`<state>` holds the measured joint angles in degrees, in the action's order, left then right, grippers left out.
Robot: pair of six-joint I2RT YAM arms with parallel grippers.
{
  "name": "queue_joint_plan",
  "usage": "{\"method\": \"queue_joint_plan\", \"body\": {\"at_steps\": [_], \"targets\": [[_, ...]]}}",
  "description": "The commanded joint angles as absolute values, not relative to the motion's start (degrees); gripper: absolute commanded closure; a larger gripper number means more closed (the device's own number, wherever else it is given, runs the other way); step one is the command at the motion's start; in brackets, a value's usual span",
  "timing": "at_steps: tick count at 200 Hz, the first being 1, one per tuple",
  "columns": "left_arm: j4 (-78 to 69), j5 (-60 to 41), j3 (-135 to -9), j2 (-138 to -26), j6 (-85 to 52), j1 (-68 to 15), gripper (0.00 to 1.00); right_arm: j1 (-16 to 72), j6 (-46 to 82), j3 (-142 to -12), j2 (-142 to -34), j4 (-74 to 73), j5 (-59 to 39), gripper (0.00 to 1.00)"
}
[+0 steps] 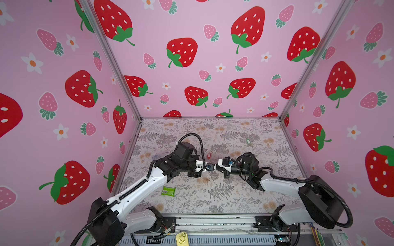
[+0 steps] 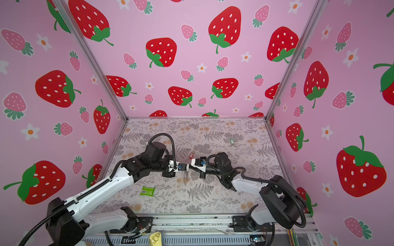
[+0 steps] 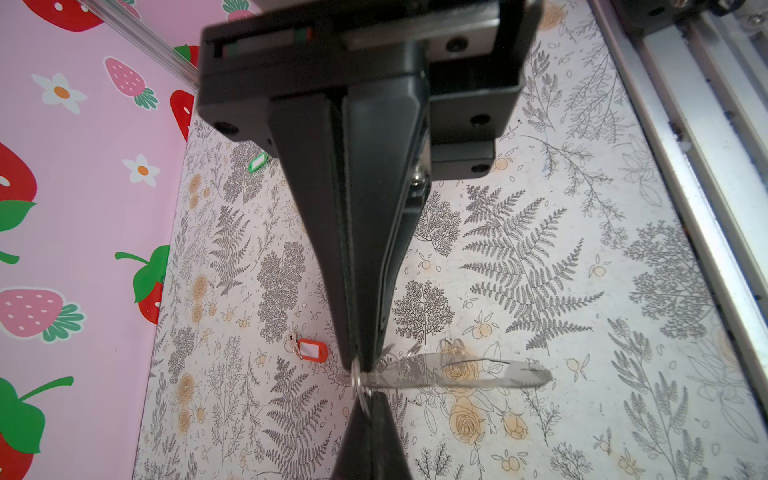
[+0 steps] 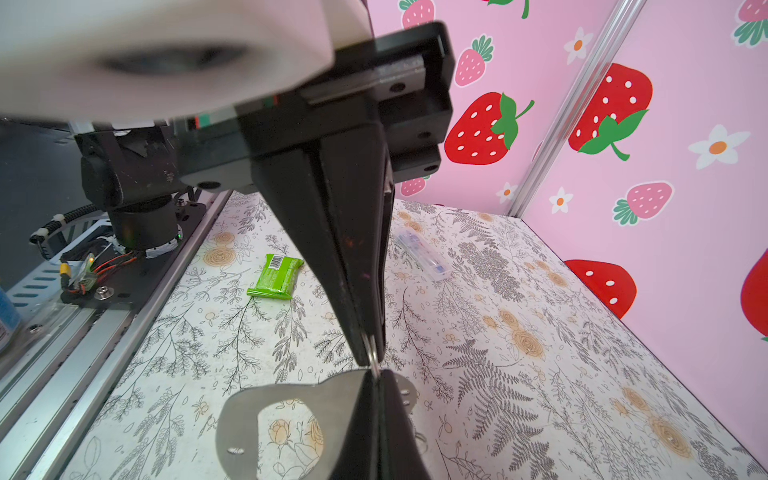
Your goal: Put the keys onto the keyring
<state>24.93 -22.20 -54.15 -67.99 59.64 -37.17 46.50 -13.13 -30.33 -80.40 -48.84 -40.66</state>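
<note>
L gripper + R gripper both clamp keyring rings; contact mostly hidden.

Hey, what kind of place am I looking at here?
Probably a robot test booth, not a home: pink strawberry-print wall panels box in a fern-patterned tabletop, with two white-and-black robot arms mounted on an aluminium rail at the front.

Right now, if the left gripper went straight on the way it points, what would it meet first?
The left gripper would likely meet the right gripper, tip to tip just ahead; only a small metal ring sits between them.
</note>
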Motion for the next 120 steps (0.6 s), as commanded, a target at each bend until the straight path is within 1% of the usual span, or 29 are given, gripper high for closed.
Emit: {"method": "queue_joint_plan", "body": {"at_steps": [1, 48, 106, 113, 115, 120], "targets": [[26.15, -25.47, -57.21, -68.66, 59.81, -36.87, 1.00, 47.37, -12.49, -31.08, -80.33, -50.84, -42.20, 0.94], [26.63, -25.84, -57.26, -68.73, 59.62, -36.73, 1.00, 47.32, -12.58, -30.70, -79.73, -50.76, -41.64, 0.93], [25.07, -27.26, -57.73, -69.67, 56.03, -36.34, 1.00, 47.41, -11.55, -29.76, -79.29, -52.71, -40.14, 1.00], [24.61, -27.07, -57.55, -69.74, 55.04, -36.15, 0.96, 47.45, -10.93, -29.30, -79.07, -53.67, -39.58, 1.00], [24.43, -27.11, -57.52, -69.71, 54.54, -35.93, 0.92, 47.44, -10.86, -29.14, -79.03, -53.98, -39.40, 1.00], [23.55, -27.39, -57.27, -69.62, 53.27, -35.35, 0.87, 47.38, -10.76, -28.86, -78.94, -54.58, -38.96, 1.00]]}}
